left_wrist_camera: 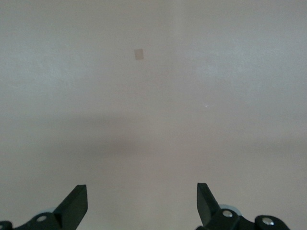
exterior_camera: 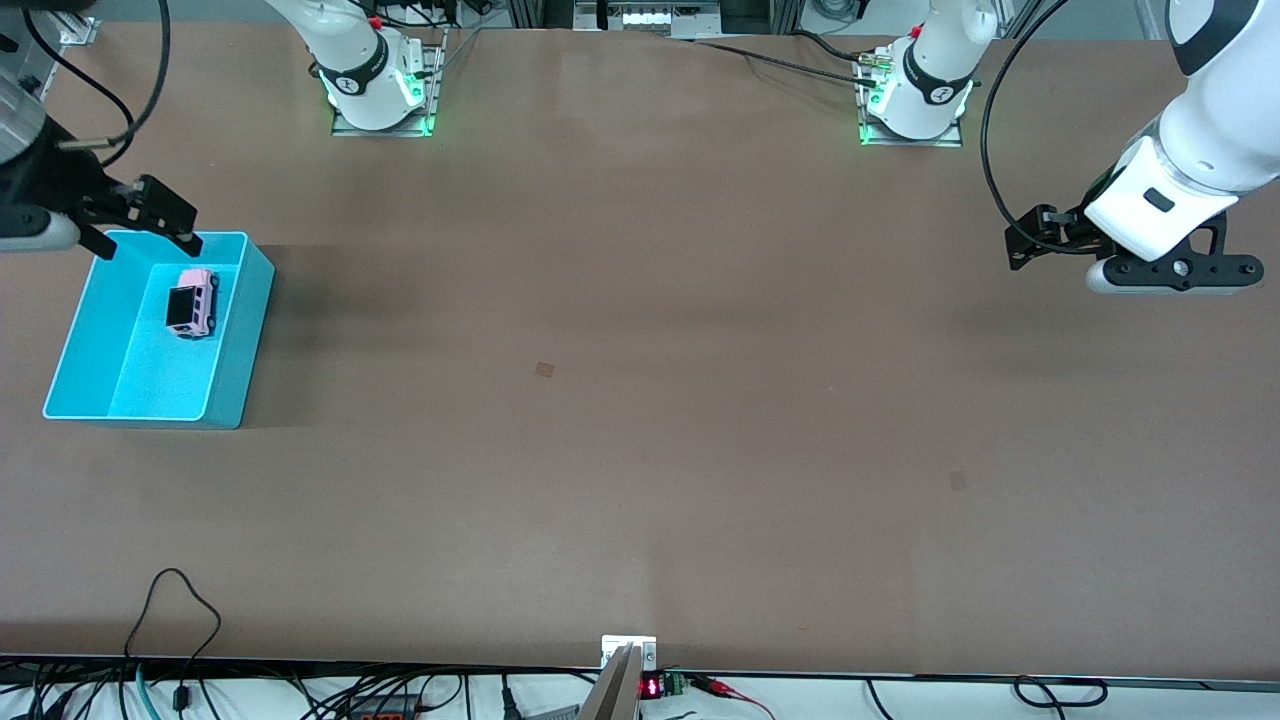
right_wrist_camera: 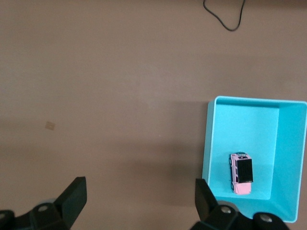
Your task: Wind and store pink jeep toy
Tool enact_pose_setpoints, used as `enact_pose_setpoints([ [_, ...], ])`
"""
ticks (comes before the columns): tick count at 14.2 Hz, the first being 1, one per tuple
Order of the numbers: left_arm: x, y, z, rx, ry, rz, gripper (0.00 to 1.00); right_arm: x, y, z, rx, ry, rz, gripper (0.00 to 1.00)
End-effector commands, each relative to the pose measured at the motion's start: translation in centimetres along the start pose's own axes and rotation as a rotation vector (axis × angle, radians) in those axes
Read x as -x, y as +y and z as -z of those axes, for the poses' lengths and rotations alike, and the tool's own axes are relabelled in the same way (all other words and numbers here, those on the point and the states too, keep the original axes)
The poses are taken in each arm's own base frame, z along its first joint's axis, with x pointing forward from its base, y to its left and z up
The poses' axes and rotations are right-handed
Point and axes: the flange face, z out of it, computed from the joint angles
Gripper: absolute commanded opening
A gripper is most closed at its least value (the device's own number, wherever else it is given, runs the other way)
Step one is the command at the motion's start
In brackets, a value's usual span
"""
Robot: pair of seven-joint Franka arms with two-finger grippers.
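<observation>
At the right arm's end of the matte brown tabletop (exterior_camera: pixel 640 400), a smooth cyan rectangular bin (exterior_camera: pixel 236 350) holds the pink jeep toy (exterior_camera: pixel 192 302), boxy with a black ribbed roof, lying toward the bin's 12 o'clock wall. The right gripper (exterior_camera: pixel 150 222) hangs over that rim, fingers spread wide, empty. The left gripper (left_wrist_camera: pixel 142 203) waits over bare tabletop, fingers likewise wide apart and empty. No writing is legible.
</observation>
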Motion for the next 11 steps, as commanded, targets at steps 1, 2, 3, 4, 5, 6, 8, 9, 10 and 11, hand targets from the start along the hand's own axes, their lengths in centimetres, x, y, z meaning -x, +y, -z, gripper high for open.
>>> enact_pose_setpoints([
  [1,0.1,0.1,0.5,0.01,-0.003,0.001,1.0,-0.5,-1.4,1.3,-0.015,0.0,0.019,1.0],
  [2,0.1,0.1,0.6,0.011,-0.001,0.0,1.0,-0.7,-1.0,0.9,-0.015,-0.005,0.026,1.0],
  [3,0.1,0.2,0.5,0.01,-0.003,-0.002,1.0,-0.9,-1.0,0.9,-0.014,-0.005,0.029,1.0],
  [4,0.1,0.2,0.6,0.01,-0.001,-0.002,1.0,-1.1,-1.0,0.9,-0.014,0.002,0.025,1.0],
  [5,0.1,0.2,0.5,0.01,-0.003,-0.002,1.0,-1.1,-1.2,1.2,-0.014,0.006,0.019,1.0],
  [6,0.1,0.2,0.6,0.01,-0.001,-0.002,1.0,-1.1,-1.0,1.8,-0.014,0.014,0.016,1.0],
  [8,0.1,0.1,0.6,0.012,-0.003,0.003,1.0,-1.3,-0.8,1.5,-0.015,0.009,0.014,1.0],
  [9,0.1,0.2,0.6,0.012,-0.004,0.001,1.0,-1.4,-0.7,1.5,-0.012,0.009,0.015,1.0],
  [10,0.2,0.3,0.6,0.011,-0.004,-0.002,1.0,-1.5,-1.1,1.9,-0.013,0.017,0.021,1.0],
  [11,0.2,0.3,0.5,0.01,-0.012,-0.002,1.0,-1.6,-1.9,1.7,-0.01,0.01,0.034,1.0],
])
